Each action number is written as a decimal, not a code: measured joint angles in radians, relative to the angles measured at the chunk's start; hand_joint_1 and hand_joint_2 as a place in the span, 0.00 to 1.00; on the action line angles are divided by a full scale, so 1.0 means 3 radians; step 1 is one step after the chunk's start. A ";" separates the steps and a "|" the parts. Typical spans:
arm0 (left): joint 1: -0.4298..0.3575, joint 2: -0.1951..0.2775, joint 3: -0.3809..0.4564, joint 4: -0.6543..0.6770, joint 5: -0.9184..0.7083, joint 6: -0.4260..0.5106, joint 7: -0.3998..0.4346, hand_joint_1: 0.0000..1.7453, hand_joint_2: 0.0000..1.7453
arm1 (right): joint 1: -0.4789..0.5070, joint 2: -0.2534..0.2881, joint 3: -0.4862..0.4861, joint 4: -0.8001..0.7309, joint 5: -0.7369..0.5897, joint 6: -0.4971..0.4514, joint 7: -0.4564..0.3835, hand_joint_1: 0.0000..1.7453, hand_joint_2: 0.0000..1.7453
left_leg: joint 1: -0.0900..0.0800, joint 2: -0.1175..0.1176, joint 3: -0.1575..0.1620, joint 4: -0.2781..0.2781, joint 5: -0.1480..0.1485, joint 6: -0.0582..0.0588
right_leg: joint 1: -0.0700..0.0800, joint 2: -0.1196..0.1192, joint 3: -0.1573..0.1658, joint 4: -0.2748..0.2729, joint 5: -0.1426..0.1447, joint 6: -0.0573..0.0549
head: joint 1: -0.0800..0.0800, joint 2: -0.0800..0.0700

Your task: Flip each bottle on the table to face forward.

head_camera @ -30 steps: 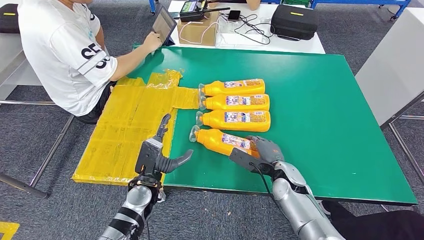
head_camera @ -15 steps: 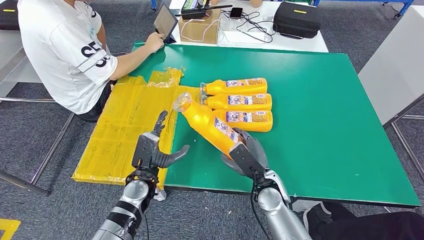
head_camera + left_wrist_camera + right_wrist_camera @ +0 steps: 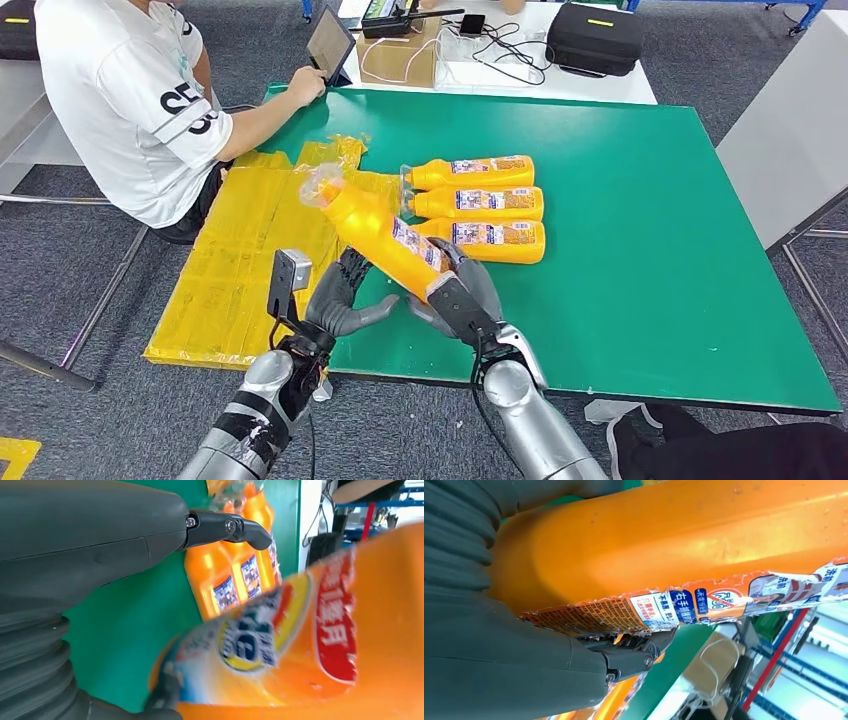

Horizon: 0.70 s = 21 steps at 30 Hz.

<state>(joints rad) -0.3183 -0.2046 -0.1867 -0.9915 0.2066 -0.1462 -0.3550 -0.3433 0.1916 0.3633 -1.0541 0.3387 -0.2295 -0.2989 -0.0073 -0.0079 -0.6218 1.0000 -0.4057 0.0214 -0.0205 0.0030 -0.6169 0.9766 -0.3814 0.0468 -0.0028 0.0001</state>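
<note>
The green table top dominates the head view: the right hand (image 3: 458,296) grasps the lifted bottle (image 3: 383,235) at its base end, and the bottle slants up and away toward the left, its clear-wrapped cap end above the yellow sheet (image 3: 240,260). The left hand (image 3: 342,303) sits just beside the bottle's lower part, fingers spread and holding nothing; whether they touch the bottle is hard to tell from here. 3 lying bottles (image 3: 478,203) rest side by side on the green table (image 3: 640,200), caps pointing left, label sides up. A person (image 3: 130,100) in a white shirt sits at the table's far left corner, one hand at a tablet (image 3: 329,43).

In the left wrist view, the thumb (image 3: 227,527) of the left hand (image 3: 90,555) stands apart from the blurred, close lifted bottle (image 3: 320,645), whose red and blue label faces the camera. The lying bottles (image 3: 235,575) show beyond on the table (image 3: 125,630).

In the right wrist view, the right hand (image 3: 509,650) wraps the lifted bottle (image 3: 674,540), a finger pressed under its torn label edge.
</note>
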 joint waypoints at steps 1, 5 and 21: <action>-0.0009 0.0003 -0.0013 -0.0001 0.0034 -0.0001 0.0012 0.00 1.00 | -0.0015 0.0011 0.0038 0.0031 -0.0054 -0.0022 -0.0001 1.00 1.00 | 0.0000 0.0000 0.0000 0.0000 0.0000 0.0000 | 0.0000 0.0000 0.0000 0.0000 0.0000 0.0000 | 0.0000 0.0000; -0.0005 0.0012 -0.0067 -0.0023 0.0109 0.0047 0.0018 0.00 1.00 | -0.0036 0.0034 0.0243 0.0109 -0.0225 -0.0112 0.0007 1.00 1.00 | 0.0000 0.0000 -0.0001 0.0000 0.0000 0.0000 | 0.0000 0.0000 -0.0001 0.0000 0.0000 0.0000 | 0.0000 0.0000; 0.0146 0.0014 -0.0107 -0.0184 -0.0023 0.0419 -0.0125 0.00 1.00 | 0.0055 0.0118 0.0422 0.0219 -0.0075 -0.0065 0.0053 1.00 1.00 | 0.0000 -0.0001 -0.0002 0.0000 -0.0001 0.0000 | 0.0000 -0.0001 -0.0004 -0.0001 -0.0001 0.0000 | 0.0000 0.0000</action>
<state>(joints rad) -0.2745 -0.2003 -0.2190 -1.0466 0.1998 -0.0204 -0.3925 -0.3269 0.2270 0.4898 -0.9884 0.3161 -0.2491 -0.2831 -0.0074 -0.0081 -0.6225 1.0000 -0.4059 0.0214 -0.0206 0.0027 -0.6180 0.9764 -0.3816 0.0467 -0.0027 0.0002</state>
